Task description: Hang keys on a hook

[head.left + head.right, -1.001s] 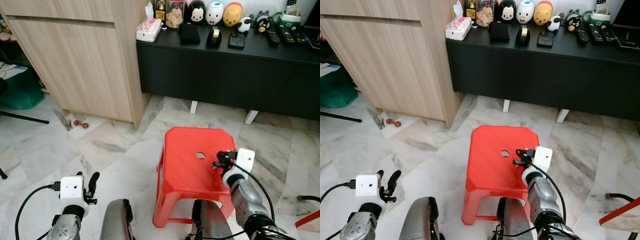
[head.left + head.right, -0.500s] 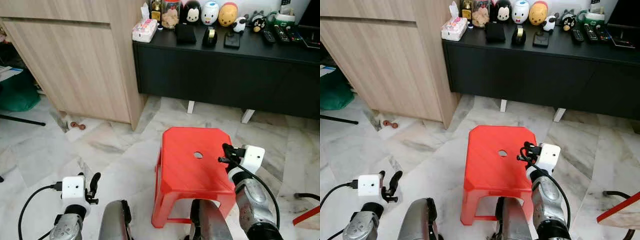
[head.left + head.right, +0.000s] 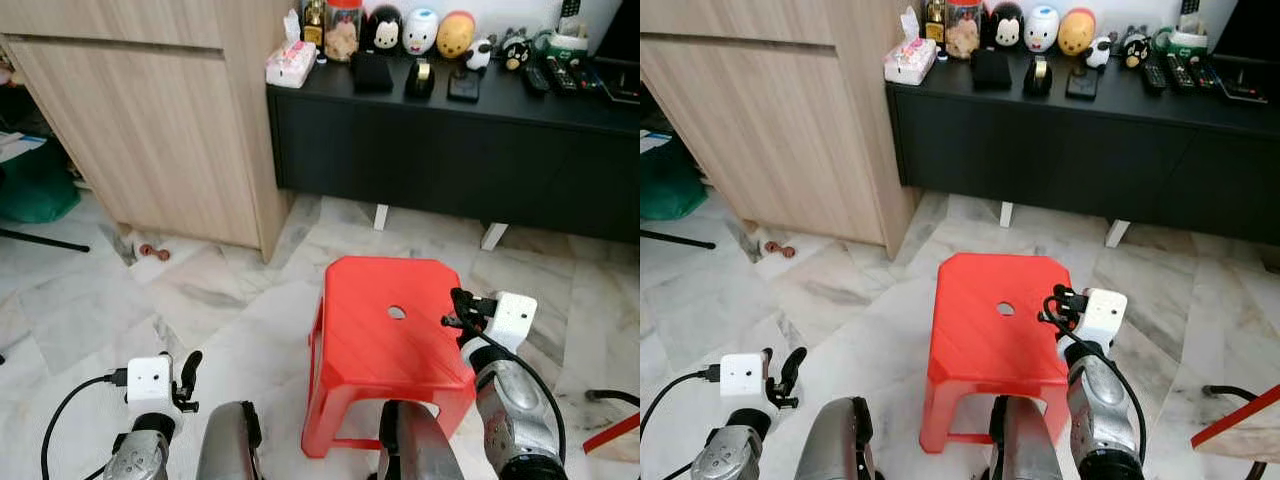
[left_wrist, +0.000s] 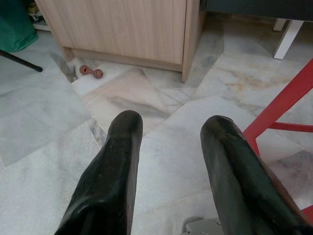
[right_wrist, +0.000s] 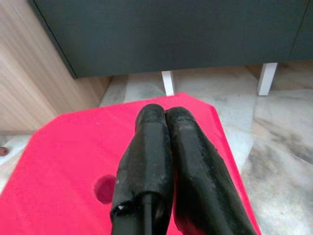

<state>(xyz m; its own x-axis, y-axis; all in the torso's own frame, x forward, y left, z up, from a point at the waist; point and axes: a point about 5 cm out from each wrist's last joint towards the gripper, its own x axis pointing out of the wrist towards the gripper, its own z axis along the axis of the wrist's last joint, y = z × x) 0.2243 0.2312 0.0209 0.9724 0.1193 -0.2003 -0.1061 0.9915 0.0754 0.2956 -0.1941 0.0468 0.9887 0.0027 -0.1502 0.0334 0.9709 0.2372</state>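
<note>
My right gripper [image 3: 460,303] hovers over the right edge of a red plastic stool [image 3: 370,350], level with the round hole [image 3: 397,312] in its seat. Its two black fingers [image 5: 156,142] are pressed together, pointing toward the black cabinet; I cannot make out anything held between them. My left gripper [image 3: 189,364] hangs low at my left over the marble floor. Its fingers [image 4: 120,147] are spread apart with nothing between them.
A long black cabinet [image 3: 450,140] on white feet lines the far wall, topped with toy figures, a tissue pack [image 3: 290,62] and remote controls. A wooden cupboard [image 3: 150,120] stands at the left, with a small red toy [image 3: 153,251] on the floor by it. A red object [image 3: 612,434] lies at the right.
The right gripper has risen a little and shifted right, from over the stool's seat to its right edge. The head camera has moved slightly. The left arm has dropped slightly.
</note>
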